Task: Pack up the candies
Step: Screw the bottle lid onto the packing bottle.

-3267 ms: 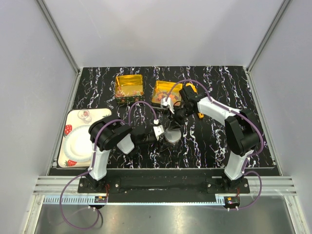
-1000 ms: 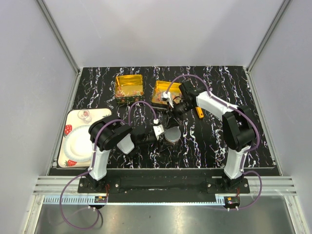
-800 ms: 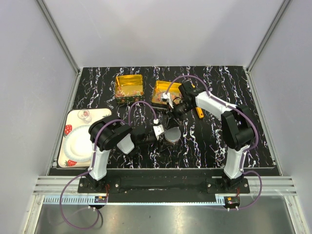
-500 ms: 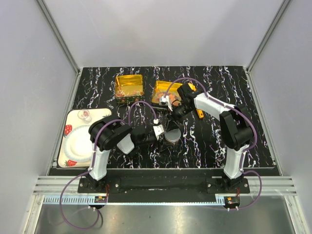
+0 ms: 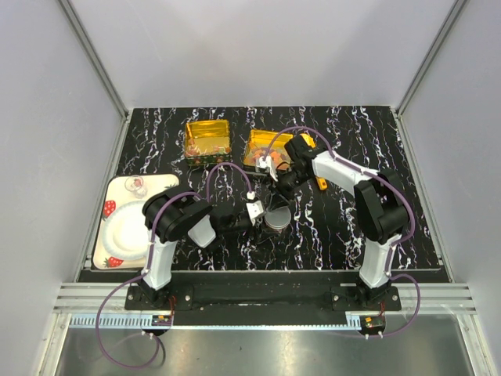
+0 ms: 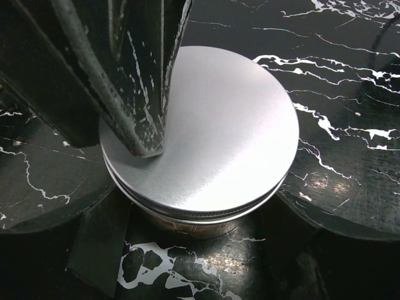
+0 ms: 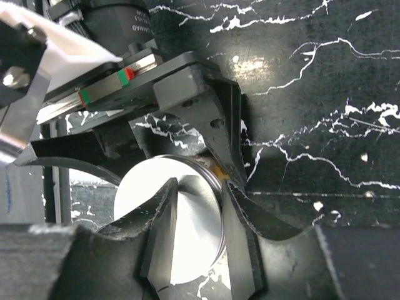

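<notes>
Far left on the surface: strawberry-print plate, with a small glass on its back corner.

Your left claw grips the round tin by its sides, one finger on each side. The tin stands near the middle of the surface with its silver lid on.

Behind it are two open square tins. The left gold tin is well apart from both claws. The right gold tin is partly hidden by the right arm.

The candies sit in those gold tins, and small red-orange bits show in both. They're too small to count.

Your right claw points down onto the round tin's lid, with its fingertips touching the lid off-centre. Its fingers stand a narrow gap apart with nothing between them; the bare lid shows through the gap.
</notes>
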Available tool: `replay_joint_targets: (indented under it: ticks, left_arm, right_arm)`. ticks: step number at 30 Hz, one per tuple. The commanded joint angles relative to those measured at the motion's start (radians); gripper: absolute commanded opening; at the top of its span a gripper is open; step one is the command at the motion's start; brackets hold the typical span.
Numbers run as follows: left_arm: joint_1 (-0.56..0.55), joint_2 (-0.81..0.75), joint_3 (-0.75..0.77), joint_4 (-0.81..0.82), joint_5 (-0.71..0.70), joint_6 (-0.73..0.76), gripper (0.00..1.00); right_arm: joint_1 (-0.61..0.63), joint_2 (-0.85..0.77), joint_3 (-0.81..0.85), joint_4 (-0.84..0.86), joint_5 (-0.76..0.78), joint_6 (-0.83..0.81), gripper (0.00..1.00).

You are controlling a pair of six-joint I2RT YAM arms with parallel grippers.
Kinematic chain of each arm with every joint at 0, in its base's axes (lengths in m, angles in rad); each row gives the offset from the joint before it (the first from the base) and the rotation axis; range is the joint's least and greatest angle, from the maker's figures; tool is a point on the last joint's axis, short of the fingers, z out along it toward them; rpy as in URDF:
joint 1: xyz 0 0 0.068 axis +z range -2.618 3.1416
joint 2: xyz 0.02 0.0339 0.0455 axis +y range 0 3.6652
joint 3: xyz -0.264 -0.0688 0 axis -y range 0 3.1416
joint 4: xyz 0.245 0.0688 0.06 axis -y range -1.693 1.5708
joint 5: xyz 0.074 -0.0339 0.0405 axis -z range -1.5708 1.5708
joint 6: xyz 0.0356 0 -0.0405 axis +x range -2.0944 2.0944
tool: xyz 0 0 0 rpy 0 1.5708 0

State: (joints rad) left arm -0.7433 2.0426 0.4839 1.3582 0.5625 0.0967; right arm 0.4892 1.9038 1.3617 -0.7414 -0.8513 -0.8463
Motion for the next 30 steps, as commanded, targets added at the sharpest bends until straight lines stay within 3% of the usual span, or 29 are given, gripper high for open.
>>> replay_joint_targets:
  ticks: [1, 8, 30]
  left_arm:
    - [0.007, -0.015, -0.007, 0.292, -0.038, 0.047, 0.32]
    - [0.007, -0.018, -0.004, 0.282, -0.044, 0.051, 0.31]
    - [0.007, -0.018, -0.004, 0.274, -0.047, 0.055, 0.31]
  right_arm:
    - [0.005, -0.080, -0.053, -0.078, 0.109, -0.036, 0.38]
    - [0.005, -0.137, -0.124, -0.084, 0.201, -0.045, 0.36]
    - [-0.015, -0.281, -0.268, -0.187, 0.207, -0.059, 0.36]
